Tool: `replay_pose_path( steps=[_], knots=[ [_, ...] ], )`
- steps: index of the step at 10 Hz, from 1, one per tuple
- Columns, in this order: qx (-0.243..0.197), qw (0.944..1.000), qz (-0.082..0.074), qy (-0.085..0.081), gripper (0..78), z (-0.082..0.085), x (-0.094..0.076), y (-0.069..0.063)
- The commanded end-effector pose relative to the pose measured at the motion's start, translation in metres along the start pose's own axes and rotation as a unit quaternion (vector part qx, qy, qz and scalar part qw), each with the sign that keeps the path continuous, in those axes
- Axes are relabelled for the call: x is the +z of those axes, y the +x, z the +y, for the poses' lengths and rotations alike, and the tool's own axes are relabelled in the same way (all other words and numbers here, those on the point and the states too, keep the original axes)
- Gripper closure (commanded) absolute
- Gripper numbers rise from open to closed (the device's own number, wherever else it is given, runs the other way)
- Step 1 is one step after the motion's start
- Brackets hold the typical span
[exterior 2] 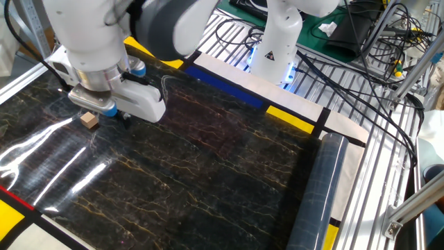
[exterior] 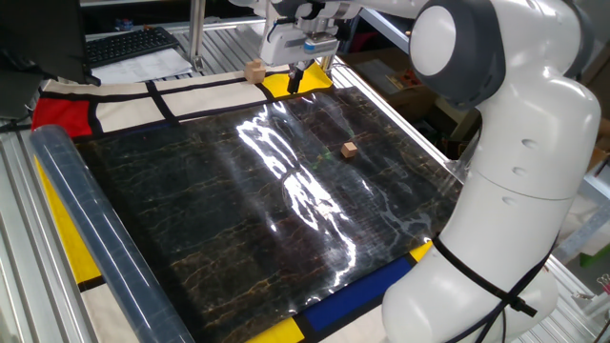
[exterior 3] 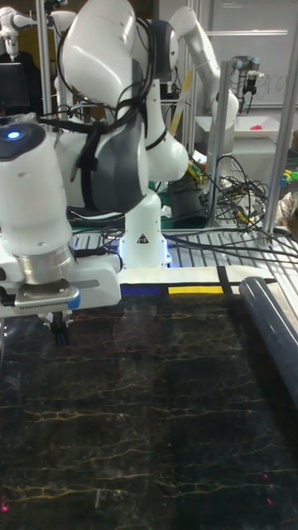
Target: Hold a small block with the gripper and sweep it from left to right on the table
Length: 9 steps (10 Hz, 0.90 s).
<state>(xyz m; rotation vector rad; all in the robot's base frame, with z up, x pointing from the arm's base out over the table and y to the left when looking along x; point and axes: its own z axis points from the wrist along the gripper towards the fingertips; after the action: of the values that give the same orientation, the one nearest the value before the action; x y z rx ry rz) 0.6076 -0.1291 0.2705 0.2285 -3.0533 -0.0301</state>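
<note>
Black gripper (exterior: 294,80) jaws unclear, small block (exterior: 350,149) apart

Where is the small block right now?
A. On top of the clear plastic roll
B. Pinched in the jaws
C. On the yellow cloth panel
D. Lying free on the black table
D: the small block sits alone on the table, well apart from the gripper.
</note>
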Motion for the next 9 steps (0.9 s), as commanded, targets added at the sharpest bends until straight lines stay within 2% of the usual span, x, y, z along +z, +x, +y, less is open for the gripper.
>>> replay_pose_path(
  steps=[1, 3, 4, 5, 7, 8, 9],
  knots=[
    [-0.003, 0.9999, 0.0, 0.014, 77.6, 0.0, -0.002, 0.0],
    [0.014, 0.9996, -0.013, 0.02, 77.6, 0.0, -0.002, 0.0],
    [0.009, 0.999, -0.038, 0.023, 77.6, -0.001, -0.001, 0.0],
    [0.008, 0.9989, -0.042, 0.023, 77.6, -0.006, 0.01, 0.007],
    [0.0, 0.9992, -0.033, 0.021, 77.6, -0.029, 0.025, 0.016],
    [0.002, 0.9995, -0.025, 0.02, 77.6, -0.035, 0.026, 0.017],
    [0.021, 0.9997, -0.006, 0.015, 77.6, -0.063, 0.034, 0.026]
  ],
)
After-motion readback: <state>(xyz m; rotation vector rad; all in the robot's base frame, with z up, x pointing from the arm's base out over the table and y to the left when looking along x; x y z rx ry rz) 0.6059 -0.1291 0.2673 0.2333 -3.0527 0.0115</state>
